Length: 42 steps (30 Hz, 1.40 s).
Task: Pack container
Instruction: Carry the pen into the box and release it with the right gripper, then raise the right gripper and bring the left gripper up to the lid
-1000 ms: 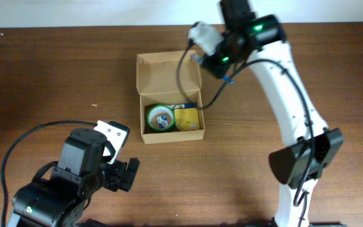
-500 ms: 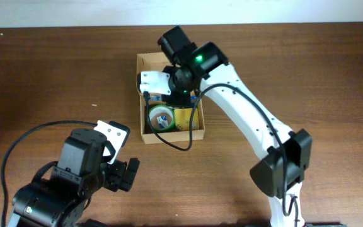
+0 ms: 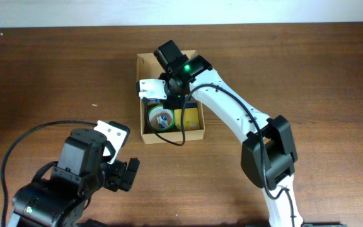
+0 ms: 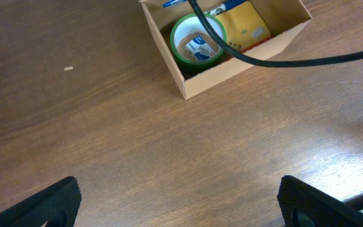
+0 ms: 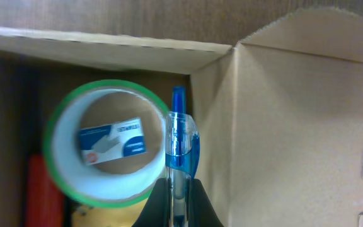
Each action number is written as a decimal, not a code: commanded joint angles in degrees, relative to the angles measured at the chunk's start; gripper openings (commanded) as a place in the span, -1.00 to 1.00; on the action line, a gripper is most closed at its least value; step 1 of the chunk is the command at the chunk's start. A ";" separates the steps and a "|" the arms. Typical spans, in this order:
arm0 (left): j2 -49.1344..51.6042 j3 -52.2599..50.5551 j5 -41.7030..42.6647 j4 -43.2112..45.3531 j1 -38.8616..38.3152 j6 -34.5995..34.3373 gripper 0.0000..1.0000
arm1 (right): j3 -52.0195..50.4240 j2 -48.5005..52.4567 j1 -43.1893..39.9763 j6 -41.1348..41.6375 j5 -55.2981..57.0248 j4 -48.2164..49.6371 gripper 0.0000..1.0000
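Overhead, the container (image 3: 172, 135) sits mid-table toward the far side, flap open, tape roll (image 3: 159, 118) inside. Our right gripper (image 5: 179, 203) pinches a blue pen (image 5: 178, 129) over it, and the left gripper (image 4: 178, 192) is spread wide, empty. We reckon thin cardboard is light and bendy, so grip the flap's free edge gently.

Soft even light, some glare on worktop (image 3: 333, 75). Overhead and left wrist views sharp. Right wrist close-up blurry: tape roll (image 5: 58, 151), pen (image 5: 178, 139), container (image 5: 282, 94) all soft.

Overhead is looking straight down on the whole tabletop (image 3: 55, 75); both wrist cameras are facing the container (image 4: 232, 70), the right closest.
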 commanded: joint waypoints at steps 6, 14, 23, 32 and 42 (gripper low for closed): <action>-0.17 0.92 0.46 0.13 0.15 1.09 0.99 | -0.31 3.74 -0.11 -0.55 2.84 2.51 -0.92; -0.17 0.92 0.44 0.13 0.15 1.09 0.99 | -0.31 4.11 -0.13 0.07 4.04 2.54 -0.29; -0.17 0.92 0.44 0.13 0.15 1.11 0.99 | -0.02 2.08 -0.07 10.47 5.62 1.01 -0.39; -0.20 0.90 0.44 0.13 0.15 1.11 0.99 | 1.25 -7.52 -0.11 19.02 5.40 -4.46 -0.92; -0.17 0.92 0.44 0.13 0.15 1.09 0.99 | 1.25 -13.18 -3.30 31.98 5.38 -5.84 -0.92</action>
